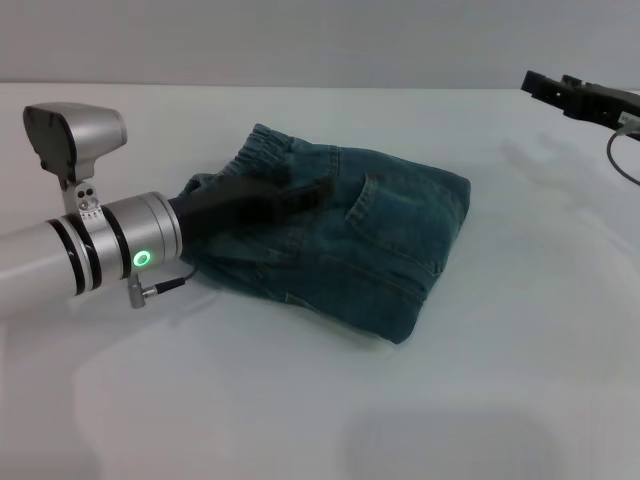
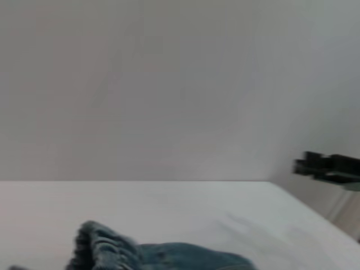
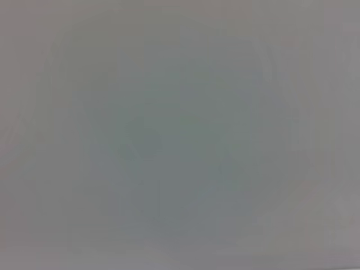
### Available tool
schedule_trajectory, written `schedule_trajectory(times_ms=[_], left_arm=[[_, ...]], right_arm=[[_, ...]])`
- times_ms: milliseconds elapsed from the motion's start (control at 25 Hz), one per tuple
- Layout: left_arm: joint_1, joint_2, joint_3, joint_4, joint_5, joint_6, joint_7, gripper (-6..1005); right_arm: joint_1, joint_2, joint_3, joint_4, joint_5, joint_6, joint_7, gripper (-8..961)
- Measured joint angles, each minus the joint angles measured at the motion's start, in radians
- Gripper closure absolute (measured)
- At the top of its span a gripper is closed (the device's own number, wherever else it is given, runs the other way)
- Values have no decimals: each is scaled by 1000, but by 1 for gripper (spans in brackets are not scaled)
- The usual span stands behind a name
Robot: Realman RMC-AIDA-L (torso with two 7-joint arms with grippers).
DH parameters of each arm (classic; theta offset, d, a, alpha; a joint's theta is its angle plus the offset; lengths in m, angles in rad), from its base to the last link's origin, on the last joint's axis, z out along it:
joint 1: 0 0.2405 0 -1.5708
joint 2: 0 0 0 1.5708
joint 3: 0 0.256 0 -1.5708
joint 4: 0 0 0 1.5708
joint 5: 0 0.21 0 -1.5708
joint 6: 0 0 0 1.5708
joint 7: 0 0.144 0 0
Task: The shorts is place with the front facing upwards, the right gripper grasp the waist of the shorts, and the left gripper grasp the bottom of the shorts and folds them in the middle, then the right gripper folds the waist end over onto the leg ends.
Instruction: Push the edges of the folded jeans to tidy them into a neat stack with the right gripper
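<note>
The blue-green denim shorts [image 1: 380, 240] lie folded into a compact bundle in the middle of the white table [image 1: 520, 330]. Their ruffled waist [image 1: 265, 140] sits at the far left of the bundle and also shows in the left wrist view as the waist [image 2: 98, 246]. The leg ends cannot be made out in the folded stack. My left gripper [image 1: 308, 190] reaches in from the left and lies low over the bundle's top, close to the waist. My right gripper [image 1: 560, 92] hangs open at the far right, well away from the shorts, holding nothing; the left wrist view shows the right gripper [image 2: 329, 167] too.
A thin cable [image 1: 622, 160] dangles below the right arm. The right wrist view shows only a plain grey surface. A pale wall [image 2: 169, 84] stands behind the table.
</note>
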Motion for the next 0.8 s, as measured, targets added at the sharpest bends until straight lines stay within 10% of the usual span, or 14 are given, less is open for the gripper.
schedule_trajectory(times_ms=[800], left_arm=[[-12,1,-18,25,-13,-269,107,189]], right_arm=[[-19,2,11,-13,61,-168,-54,326]])
